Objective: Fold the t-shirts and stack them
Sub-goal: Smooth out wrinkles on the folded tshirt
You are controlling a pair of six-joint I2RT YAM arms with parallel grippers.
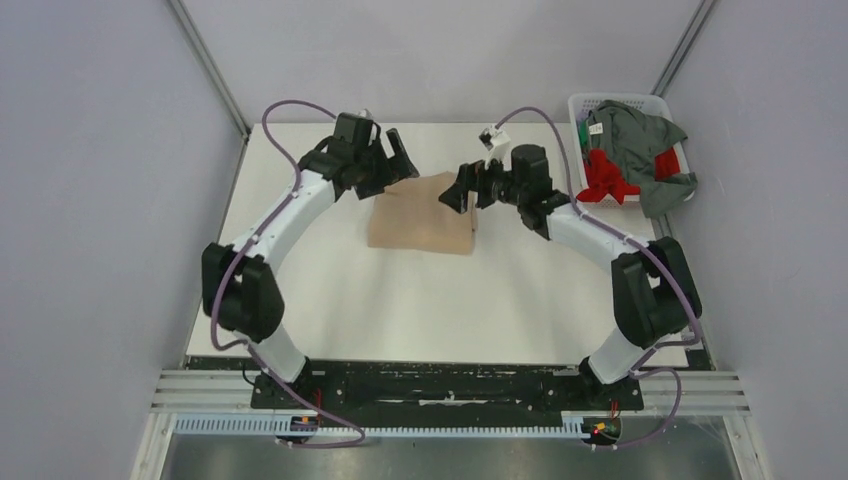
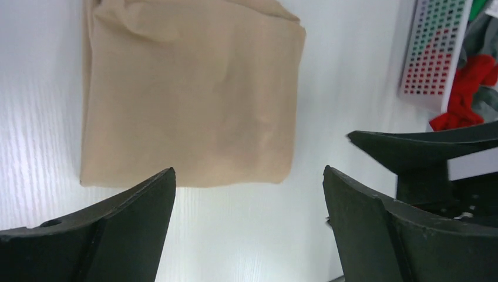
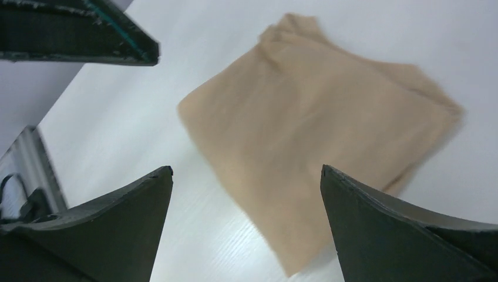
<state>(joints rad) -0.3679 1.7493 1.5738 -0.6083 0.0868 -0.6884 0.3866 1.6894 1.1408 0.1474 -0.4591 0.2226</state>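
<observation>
Spread wide and empty, the left tool (image 2: 248, 170) hovers over the folded tan t-shirt (image 1: 422, 213), which lies flat at the far middle of the bench (image 1: 400, 300); the right tool (image 3: 246, 167) hangs equally spread at its other side; the grey-green t-shirt (image 1: 640, 135) and red t-shirt (image 1: 605, 178) lie bunched in the white basket (image 1: 610, 98) at the far right corner.

The right hand (image 3: 246, 169), fingers spread wide, hangs above the folded tan t-shirt (image 3: 317, 135) on the white table (image 3: 199, 35).
</observation>
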